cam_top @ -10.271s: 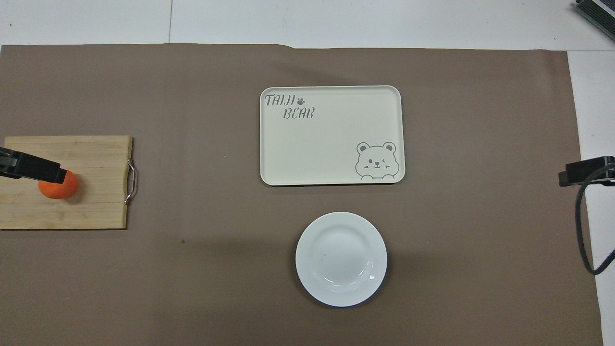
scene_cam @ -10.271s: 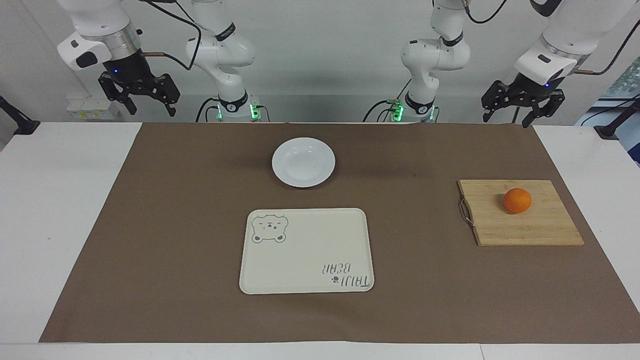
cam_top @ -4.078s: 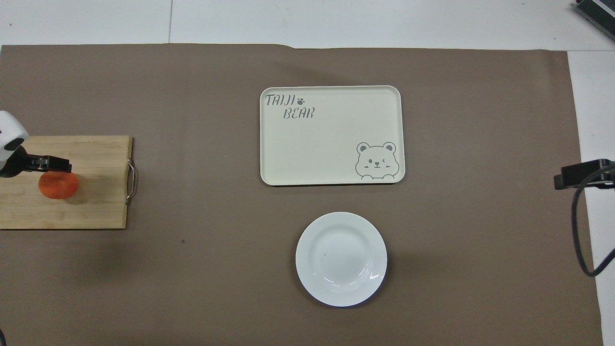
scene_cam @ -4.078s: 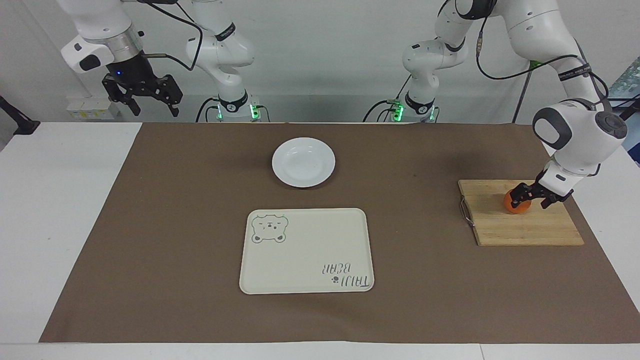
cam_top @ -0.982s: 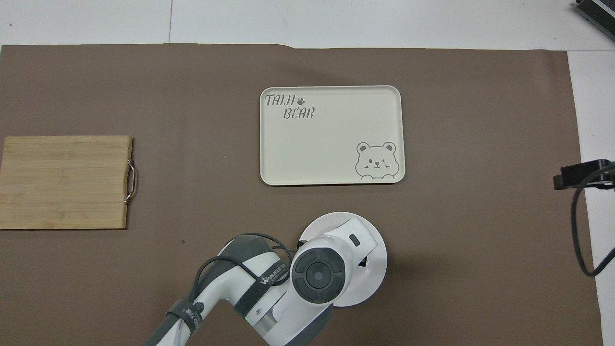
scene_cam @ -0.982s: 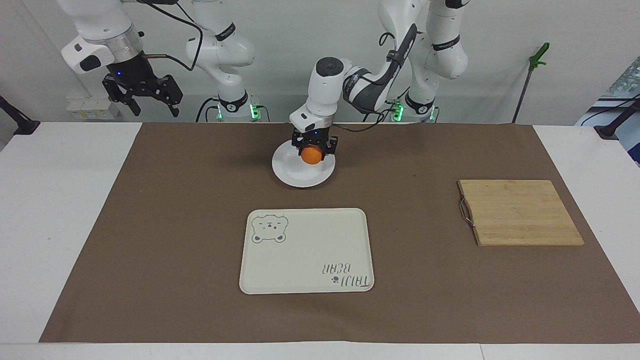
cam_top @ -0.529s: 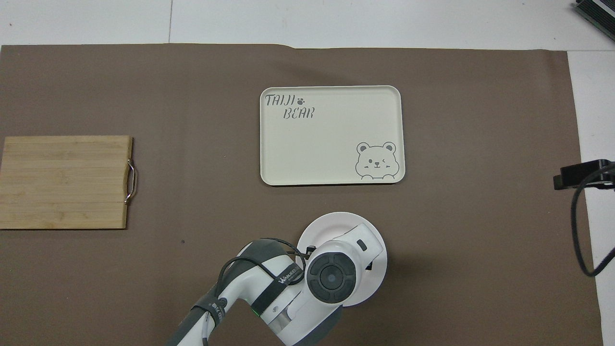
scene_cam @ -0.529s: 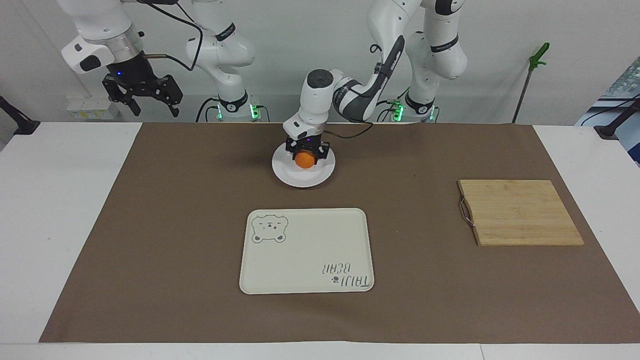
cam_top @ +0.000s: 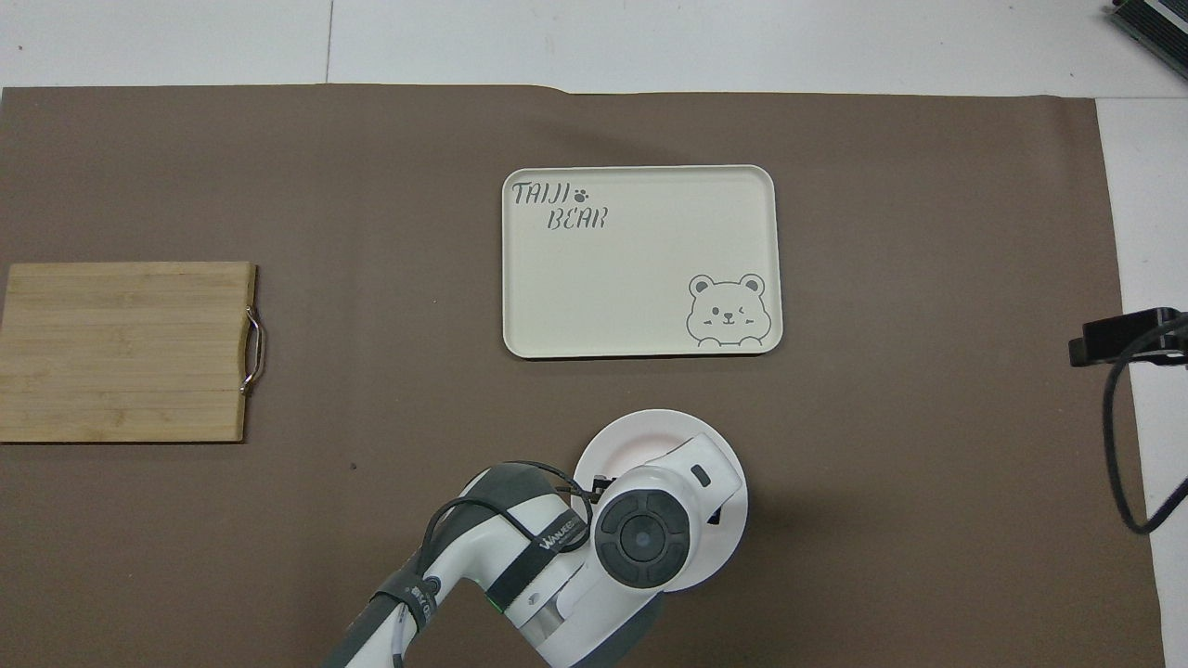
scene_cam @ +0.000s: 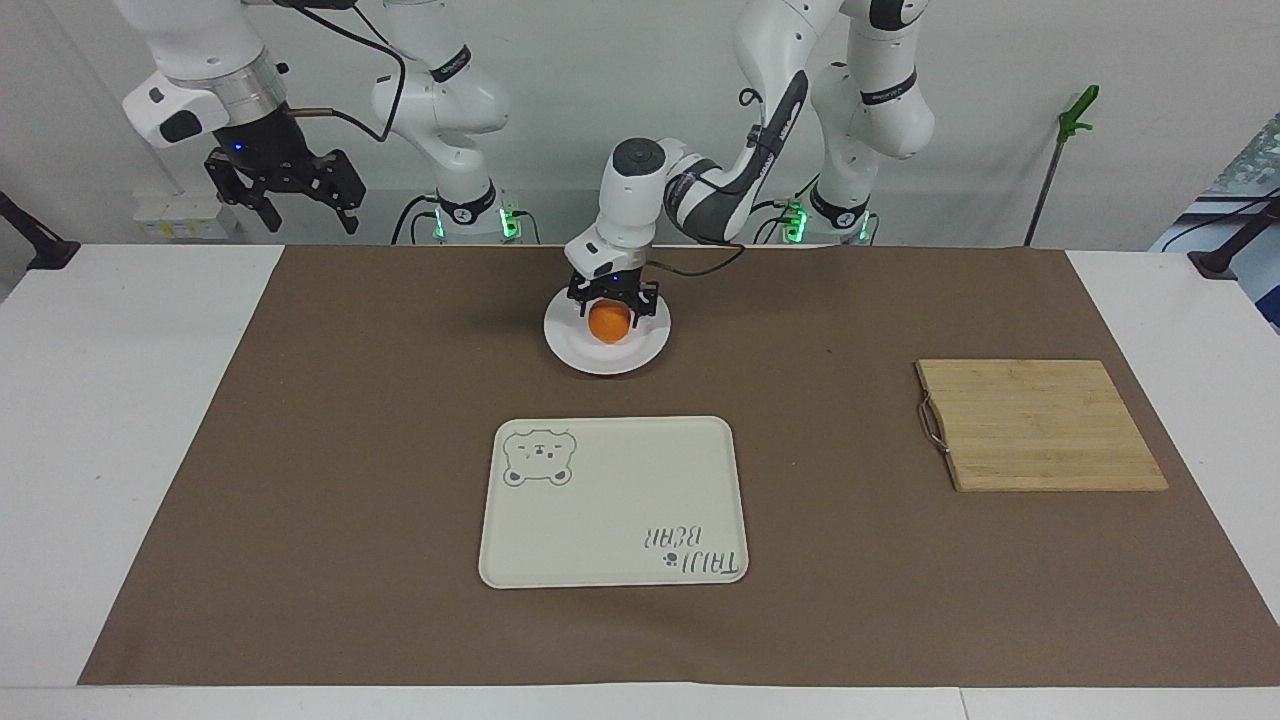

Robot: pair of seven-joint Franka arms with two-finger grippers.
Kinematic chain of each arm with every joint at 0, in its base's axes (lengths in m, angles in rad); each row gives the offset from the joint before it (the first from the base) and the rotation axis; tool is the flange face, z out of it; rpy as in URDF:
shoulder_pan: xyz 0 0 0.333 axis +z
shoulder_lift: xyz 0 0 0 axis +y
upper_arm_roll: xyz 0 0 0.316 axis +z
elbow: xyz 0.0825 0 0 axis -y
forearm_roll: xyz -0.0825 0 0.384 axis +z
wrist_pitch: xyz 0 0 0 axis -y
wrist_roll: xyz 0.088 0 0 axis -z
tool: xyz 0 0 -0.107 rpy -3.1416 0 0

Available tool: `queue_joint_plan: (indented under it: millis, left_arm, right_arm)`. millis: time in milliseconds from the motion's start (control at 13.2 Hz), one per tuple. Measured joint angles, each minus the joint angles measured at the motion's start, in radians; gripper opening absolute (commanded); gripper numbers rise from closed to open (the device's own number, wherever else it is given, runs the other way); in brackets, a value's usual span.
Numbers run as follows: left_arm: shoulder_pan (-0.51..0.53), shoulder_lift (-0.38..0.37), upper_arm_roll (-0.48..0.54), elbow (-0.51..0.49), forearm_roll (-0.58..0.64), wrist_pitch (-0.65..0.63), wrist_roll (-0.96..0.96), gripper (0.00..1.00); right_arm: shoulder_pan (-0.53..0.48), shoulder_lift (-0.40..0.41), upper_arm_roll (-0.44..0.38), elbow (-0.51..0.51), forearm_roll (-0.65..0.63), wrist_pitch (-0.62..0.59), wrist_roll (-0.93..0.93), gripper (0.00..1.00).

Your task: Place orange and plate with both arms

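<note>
The orange (scene_cam: 609,322) lies in the white plate (scene_cam: 600,362), which sits on the brown mat close to the robots. My left gripper (scene_cam: 610,306) is right over it, open, its fingers spread on either side of the fruit. In the overhead view the left arm's wrist (cam_top: 645,538) covers the orange and most of the plate (cam_top: 650,422). My right gripper (scene_cam: 281,196) waits open in the air off the mat's corner at the right arm's end of the table; only its tip (cam_top: 1123,336) shows from overhead.
A cream bear-print tray (scene_cam: 612,500) lies farther from the robots than the plate. A bare wooden cutting board (scene_cam: 1035,425) with a metal handle rests toward the left arm's end of the table.
The left gripper came across from the cutting board and down to the plate and its fingers spread apart, leaving the orange resting in the plate. The right arm has not moved.
</note>
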Motion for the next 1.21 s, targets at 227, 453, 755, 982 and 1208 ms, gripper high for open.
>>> queue_joint_plan:
  millis: [227, 453, 755, 982, 1208]
  left_arm:
    - [0.0, -0.008, 0.007, 0.007, 0.0, -0.001, 0.0, 1.0]
    - [0.008, -0.06, 0.031, 0.02, 0.0, -0.051, 0.0, 1.0]
    - [0.115, -0.175, 0.045, 0.022, 0.014, -0.214, 0.04, 1.0]
    - [0.261, -0.225, 0.05, 0.021, 0.025, -0.294, 0.21, 1.0]
    - [0.423, -0.273, 0.054, 0.021, 0.064, -0.351, 0.411, 1.0]
  right_arm:
    - [0.0, 0.0, 0.0, -0.001, 0.0, 0.0, 0.0, 1.0]
    - [0.0, 0.0, 0.0, -0.01, 0.001, 0.0, 0.0, 1.0]
    - [-0.002, 0.0, -0.001, -0.023, 0.043, 0.0, 0.0, 1.0]
    - [-0.003, -0.001, -0.002, -0.037, 0.092, 0.0, -0.001, 1.0]
    - [-0.01, -0.014, -0.008, -0.09, 0.15, 0.001, -0.049, 1.0]
